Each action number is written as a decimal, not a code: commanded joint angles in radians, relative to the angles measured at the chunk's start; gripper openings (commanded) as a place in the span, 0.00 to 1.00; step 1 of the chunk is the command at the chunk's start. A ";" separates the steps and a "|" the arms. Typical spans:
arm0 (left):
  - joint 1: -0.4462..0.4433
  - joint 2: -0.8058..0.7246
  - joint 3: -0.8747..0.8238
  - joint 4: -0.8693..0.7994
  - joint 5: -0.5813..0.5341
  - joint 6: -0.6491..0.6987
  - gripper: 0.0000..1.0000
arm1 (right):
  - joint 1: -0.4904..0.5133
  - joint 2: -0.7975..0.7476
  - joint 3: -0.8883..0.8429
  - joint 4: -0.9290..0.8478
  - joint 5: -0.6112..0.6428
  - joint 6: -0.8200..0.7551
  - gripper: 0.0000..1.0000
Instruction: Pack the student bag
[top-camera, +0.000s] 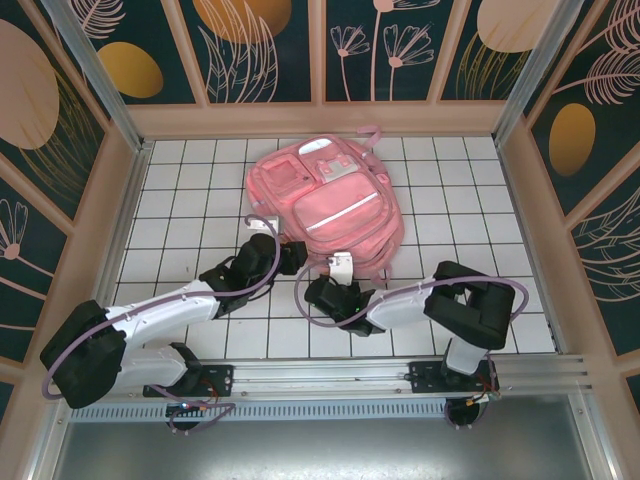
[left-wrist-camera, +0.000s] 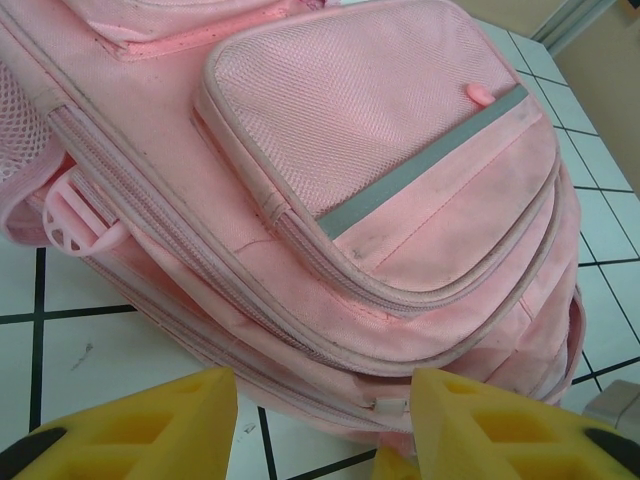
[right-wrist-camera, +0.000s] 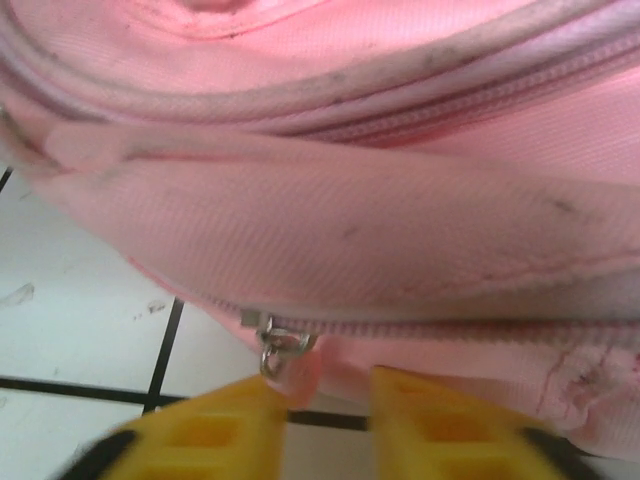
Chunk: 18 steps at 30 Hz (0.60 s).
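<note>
The student bag (top-camera: 325, 200) is lying flat in the upper middle of the overhead frame on the white tiled table (top-camera: 190, 190). It is looking soft and floppy, so I am expecting it to sag and slide rather than lift as one piece. The zipper pull (right-wrist-camera: 278, 345) is offering the surest hold.

The right gripper (right-wrist-camera: 330, 400) is sitting at the bag's lower edge with its fingers narrowly apart. The pull's pink tab is hanging at the mouth of that gap, not pinched. The left gripper (left-wrist-camera: 322, 425) is hovering half open at the lower-left seam, gripping nothing.

Open tiles are lying left and right of the bag, but the back wall (top-camera: 320, 118) is standing close above it.
</note>
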<state>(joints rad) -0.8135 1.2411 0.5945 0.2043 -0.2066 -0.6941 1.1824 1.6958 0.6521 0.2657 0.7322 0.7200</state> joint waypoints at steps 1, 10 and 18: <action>0.006 0.011 0.013 -0.012 0.010 -0.007 0.50 | -0.006 0.019 0.023 0.029 0.004 -0.012 0.15; 0.006 0.095 0.012 0.049 0.098 -0.104 0.50 | 0.007 -0.068 -0.036 -0.059 0.035 0.027 0.00; 0.006 0.198 -0.021 0.239 0.256 -0.277 0.64 | -0.003 -0.151 -0.095 -0.050 -0.005 -0.013 0.00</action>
<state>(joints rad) -0.8131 1.4273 0.5884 0.3267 -0.0181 -0.8818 1.1858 1.5780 0.5854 0.2359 0.7280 0.7158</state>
